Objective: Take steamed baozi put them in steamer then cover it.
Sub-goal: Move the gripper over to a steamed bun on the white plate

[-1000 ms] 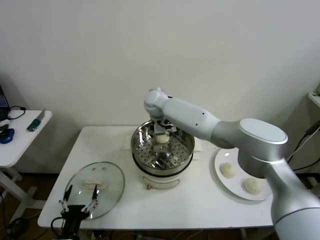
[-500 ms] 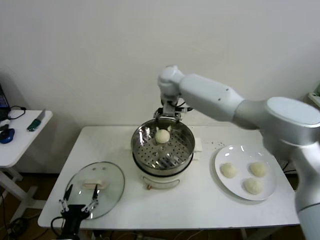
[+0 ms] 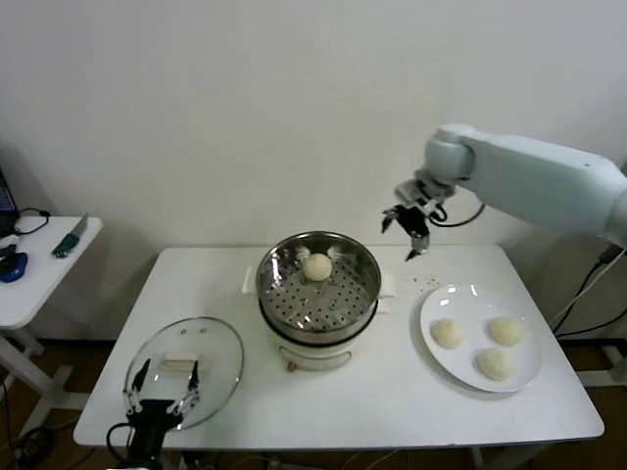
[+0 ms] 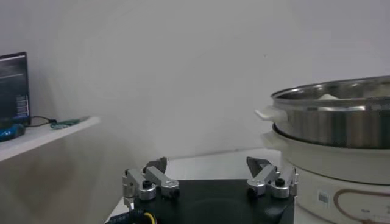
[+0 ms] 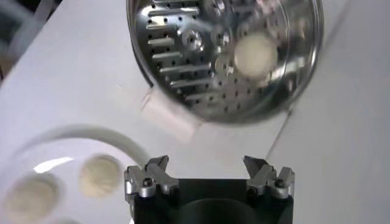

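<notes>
One pale baozi (image 3: 316,266) lies on the perforated floor of the steel steamer (image 3: 323,328), toward its back. Three more baozi (image 3: 448,333) (image 3: 506,330) (image 3: 495,364) rest on the white plate (image 3: 460,299) to the right. My right gripper (image 3: 404,233) hangs open and empty in the air between the steamer and the plate. Its wrist view looks down past the right gripper (image 5: 207,165) at the steamer (image 5: 183,55), the baozi inside (image 5: 255,53) and a plate baozi (image 5: 100,175). My left gripper (image 3: 165,387) is open, low at the table's front left.
The glass lid (image 3: 220,367) with its white handle (image 3: 181,362) lies flat on the table front left, right by the left gripper (image 4: 209,167). The steamer's side (image 4: 341,115) rises beside it. A small side table (image 3: 39,269) with tools stands at the far left.
My right gripper has lifted away from the steamer and swung right toward the plate, leaving one baozi inside. The left arm has stayed put.
</notes>
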Controlling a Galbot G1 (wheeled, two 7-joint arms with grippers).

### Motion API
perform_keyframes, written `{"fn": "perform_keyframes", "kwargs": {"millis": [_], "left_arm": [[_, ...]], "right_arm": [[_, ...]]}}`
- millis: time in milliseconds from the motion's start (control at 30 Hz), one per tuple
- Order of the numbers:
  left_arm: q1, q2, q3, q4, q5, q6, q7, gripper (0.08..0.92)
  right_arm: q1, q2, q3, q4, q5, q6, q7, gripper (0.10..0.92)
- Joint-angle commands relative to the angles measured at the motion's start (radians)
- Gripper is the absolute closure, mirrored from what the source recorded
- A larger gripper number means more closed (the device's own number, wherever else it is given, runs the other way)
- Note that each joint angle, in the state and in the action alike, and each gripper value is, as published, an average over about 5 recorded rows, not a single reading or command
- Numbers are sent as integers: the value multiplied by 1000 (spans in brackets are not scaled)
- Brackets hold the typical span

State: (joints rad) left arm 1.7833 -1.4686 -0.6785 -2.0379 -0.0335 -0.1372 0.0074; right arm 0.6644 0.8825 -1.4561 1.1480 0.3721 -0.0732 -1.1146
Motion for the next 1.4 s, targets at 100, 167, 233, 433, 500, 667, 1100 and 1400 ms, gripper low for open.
{"fn": "perform_keyframes", "kwargs": {"millis": [100,167,233,433,500,667,1100,1400], "left_arm": [[6,-7,1,-5,6,4,0,177],[8,-9,-2,-5,8,5,0,177],[11,-10,-6,-5,9,6,1,177],[16,-12,-15,-1,11,5,1,177],[15,-14,-15,2,11,4,1,177],[11,-15,-11,9,16,2,1,177],[16,-11,-11,21,31,-12,0,177],[20,-11,-10,27,32,-17,2,177]], "right_arm": [[-289,-179,108,-23,-2,-230,12,203],[-349,-168,154,-45,-44,-223,13,203],[-393,-155,187,-69,-95,-208,13,203],[-452,-117,249,-130,-192,-166,16,203],[-461,-114,254,-129,-200,-164,16,203],[-486,-111,274,-135,-213,-159,26,203],[-540,-90,327,-161,-236,-145,42,203],[-570,-79,357,-179,-244,-131,56,306]]}}
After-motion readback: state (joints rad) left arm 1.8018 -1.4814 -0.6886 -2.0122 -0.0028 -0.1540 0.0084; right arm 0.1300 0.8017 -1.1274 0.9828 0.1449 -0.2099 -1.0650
